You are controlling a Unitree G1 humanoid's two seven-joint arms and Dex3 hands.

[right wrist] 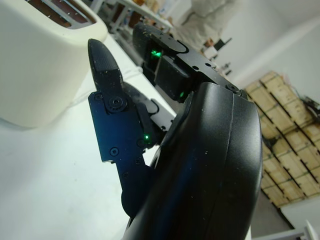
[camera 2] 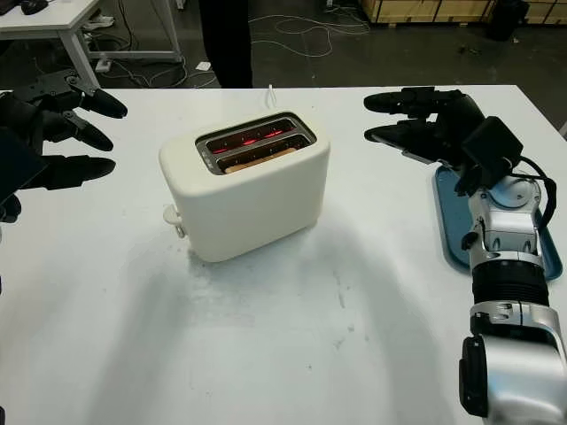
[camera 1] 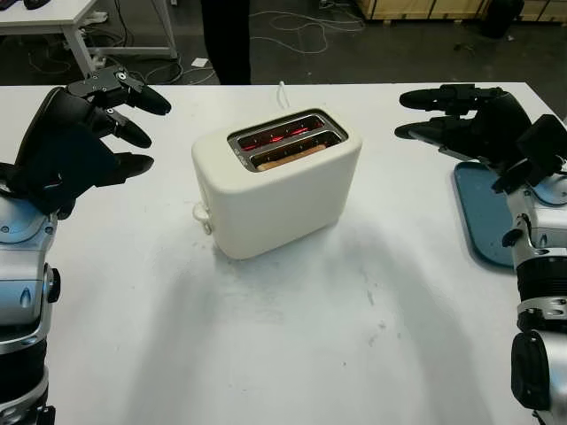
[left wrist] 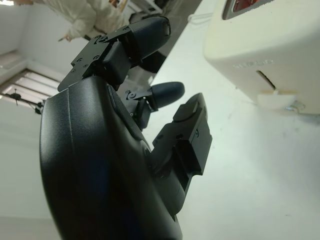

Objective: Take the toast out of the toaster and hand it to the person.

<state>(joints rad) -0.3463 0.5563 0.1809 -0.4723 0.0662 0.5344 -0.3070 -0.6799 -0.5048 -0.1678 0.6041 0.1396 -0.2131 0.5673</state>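
A cream toaster (camera 1: 275, 190) stands in the middle of the white table (camera 1: 292, 345). Its two slots glow red inside, and a slice of toast (camera 1: 288, 158) sits low in the nearer slot. My left hand (camera 1: 124, 119) hovers open to the left of the toaster, well apart from it. My right hand (camera 1: 434, 115) hovers open to the toaster's right, also apart. In the left wrist view the toaster's lever (left wrist: 274, 97) shows on its end face. A person in dark trousers (camera 1: 226, 40) stands behind the table's far edge.
A blue tray (camera 1: 483, 212) lies on the table under my right forearm. A white cord (camera 1: 283, 93) runs from the toaster toward the far edge. Another white table (camera 1: 53, 18) stands at the back left, with cables on the dark floor.
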